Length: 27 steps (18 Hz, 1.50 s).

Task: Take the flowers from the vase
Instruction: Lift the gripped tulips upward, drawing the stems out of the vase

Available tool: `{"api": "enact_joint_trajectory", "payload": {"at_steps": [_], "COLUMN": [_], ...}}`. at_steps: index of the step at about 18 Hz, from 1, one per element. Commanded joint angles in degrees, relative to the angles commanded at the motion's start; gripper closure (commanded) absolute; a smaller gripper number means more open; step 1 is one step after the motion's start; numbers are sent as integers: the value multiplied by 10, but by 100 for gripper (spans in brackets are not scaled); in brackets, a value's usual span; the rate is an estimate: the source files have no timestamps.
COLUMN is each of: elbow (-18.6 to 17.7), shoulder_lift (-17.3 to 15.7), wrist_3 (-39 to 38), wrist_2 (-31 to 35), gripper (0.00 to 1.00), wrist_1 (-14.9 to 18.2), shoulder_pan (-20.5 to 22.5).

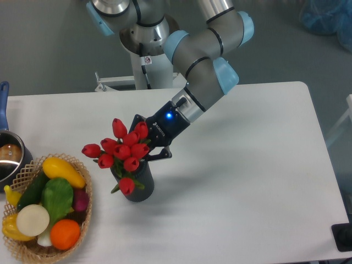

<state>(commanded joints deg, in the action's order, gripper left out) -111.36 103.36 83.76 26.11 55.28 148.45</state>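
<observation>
The basket point(27, 176) of plastic fruit and vegetables sits nearest the camera, to the left of the vase and a little forward of it, well apart from it. It holds a yellow squash, a green pepper, an orange, a white onion, a dark cucumber and a purple piece.

The vase point(136, 184) stands upright on the white surface point(247, 181). It is small, dark grey and round, with only its front wall and a bit of rim showing, since the flowers point(124, 151) cover most of its mouth. The flowers are a bunch of red tulip heads with a few green leaves; they sit directly above the vase and lean out to its left, one head hanging down over the front wall and another sticking out far to the left. Their stems are hidden behind the heads, so how deep they reach into the vase cannot be told.

The gripper point(149, 144) is just behind and to the right of the vase, above its rim, reaching in at a slant from the upper right. Its dark fingers are pressed into the right side of the bunch, right against the red heads. The tips are buried among the blooms, so whether they are clamped on the stems cannot be told. A blue light glows on the gripper's body.

Left of the vase, at the picture's edge, a metal pot point(8, 157) with a blue handle stands behind the basket. Beyond the vase the arm point(203, 60) rises to its base past the far edge of the surface.
</observation>
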Motion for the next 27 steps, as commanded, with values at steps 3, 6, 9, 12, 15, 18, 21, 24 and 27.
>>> {"api": "enact_joint_trajectory", "payload": {"at_steps": [3,6,9,12,15,18,21,24,27], "elbow": [3,6,9,16,16,16,16,15,16], "shoulder_lift": [0,-1,-9,-12,-20,-30,-37,-43,-50], "wrist_3": [0,-3,-4,-16,-21,-25,-29,-39,-46], "wrist_2": [-5,-17,-21,-31,-40,-60,-63,-62,-73], "gripper": [72,72,72,72,72,72,72,72,72], "wrist_1": [0,1,0,0,0,0,1,1,1], "shoulder_pan": [4,11,15,18,20,32,35,35,34]}}
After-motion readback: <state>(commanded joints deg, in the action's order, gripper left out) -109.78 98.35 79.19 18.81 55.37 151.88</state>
